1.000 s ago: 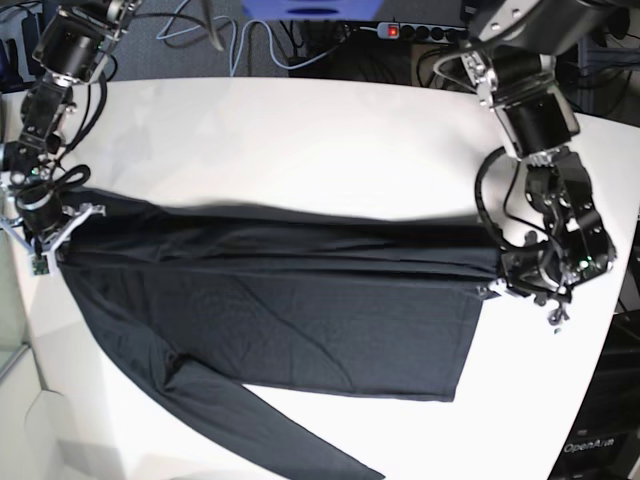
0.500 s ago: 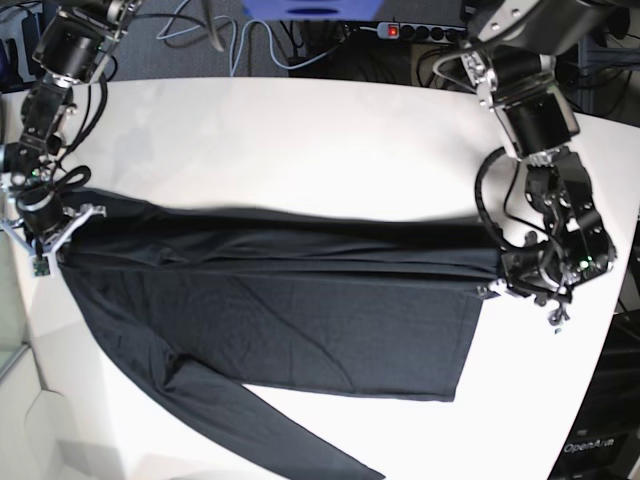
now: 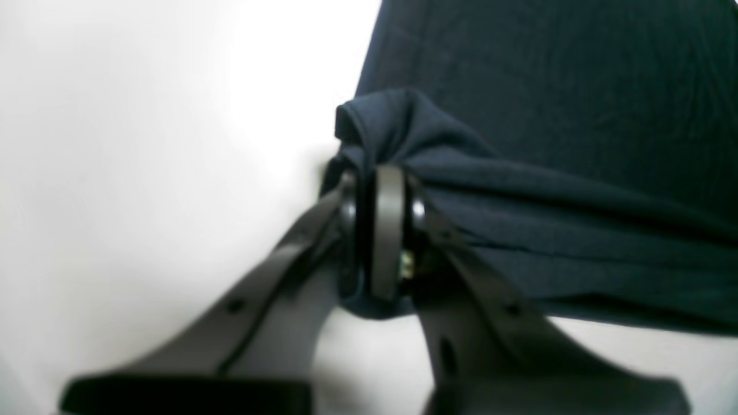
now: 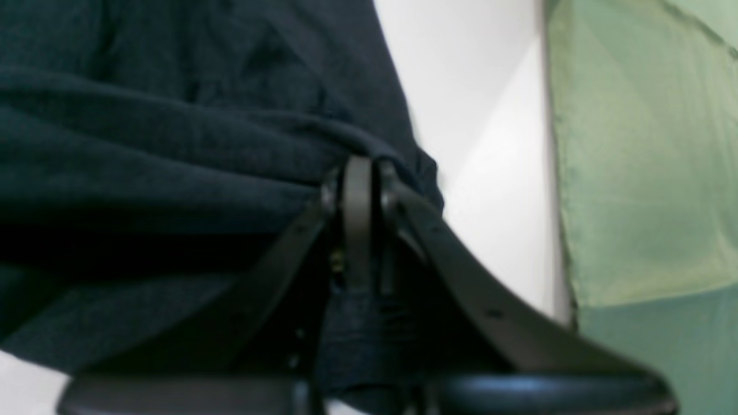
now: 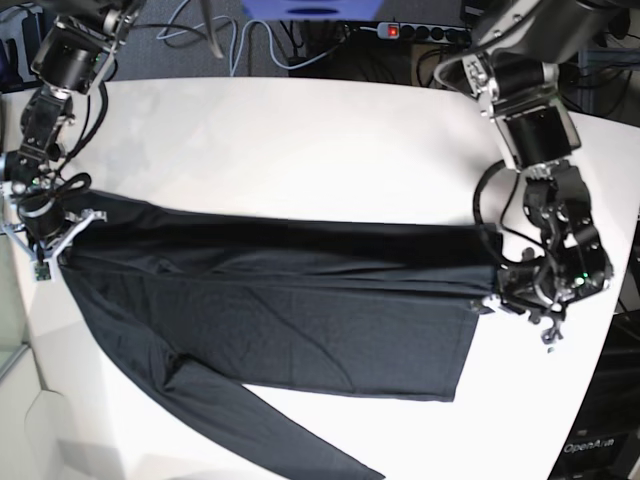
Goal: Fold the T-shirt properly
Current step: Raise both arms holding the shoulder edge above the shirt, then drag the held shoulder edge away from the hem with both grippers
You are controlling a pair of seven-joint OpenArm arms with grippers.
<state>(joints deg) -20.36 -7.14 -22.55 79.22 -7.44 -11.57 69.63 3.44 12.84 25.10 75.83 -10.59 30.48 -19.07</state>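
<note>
A white tabletop (image 5: 300, 140) with rounded corners filled most of the overhead view. A black long-sleeved shirt (image 5: 300, 320) lay spread across its nearer half, stretched lengthwise from the left edge to the right side. Its upper edge was folded over into a long band running straight across. One sleeve trailed diagonally toward the bottom edge of the tabletop. The far half of the surface was bare white. In the wrist views, the dark cloth was pinched between the fingers of both grippers.
</note>
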